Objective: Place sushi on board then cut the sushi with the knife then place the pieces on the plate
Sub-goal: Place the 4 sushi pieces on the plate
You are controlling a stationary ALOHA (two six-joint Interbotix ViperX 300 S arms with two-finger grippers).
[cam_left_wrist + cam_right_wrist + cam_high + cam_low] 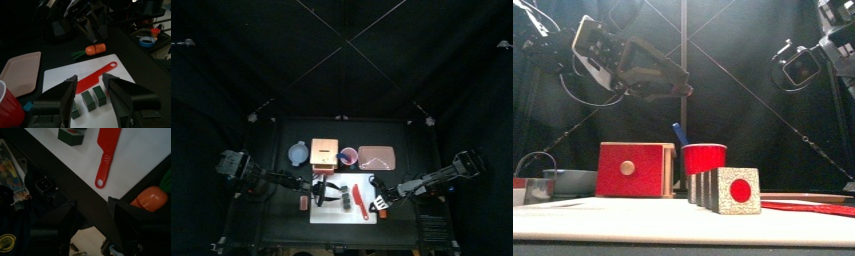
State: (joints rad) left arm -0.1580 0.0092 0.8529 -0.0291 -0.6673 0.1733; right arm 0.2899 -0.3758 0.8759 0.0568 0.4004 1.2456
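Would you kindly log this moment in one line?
sushi: on board; red knife: on board; left tool: open above sushi; right tool: open

1. The white cutting board (338, 216) is rectangular and lies flat at the table's front middle.
2. The sushi roll (727, 190) is a short row of dark green blocks standing upright, close side by side, near the board's middle. The end face turned toward the table's front is pale and speckled, with a red disc at its centre.
3. The red knife (99, 76) lies flat and aslant on the board, just right of the roll. Its handle ends in a small hole.
4. The pink plate (376, 156) is a flat rimmed tray resting on the table behind the board's right half, apart from it.
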